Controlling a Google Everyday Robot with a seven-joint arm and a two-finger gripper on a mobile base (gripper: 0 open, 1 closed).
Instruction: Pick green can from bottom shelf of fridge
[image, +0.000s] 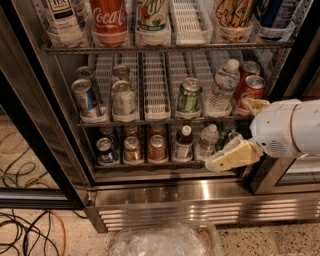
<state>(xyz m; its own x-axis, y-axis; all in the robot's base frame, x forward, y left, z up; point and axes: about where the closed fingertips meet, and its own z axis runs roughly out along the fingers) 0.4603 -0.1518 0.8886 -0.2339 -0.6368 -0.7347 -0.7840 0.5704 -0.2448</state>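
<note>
My pale yellow fingers (229, 135) stand spread well apart, reaching in from the right. The lower finger (235, 156) slants down and leftward, its tip lowest. The upper finger (255, 104) pokes out above it, only its end showing. Just right of both sits my bulky white rounded wrist (290, 127), level and running off the right edge.
</note>
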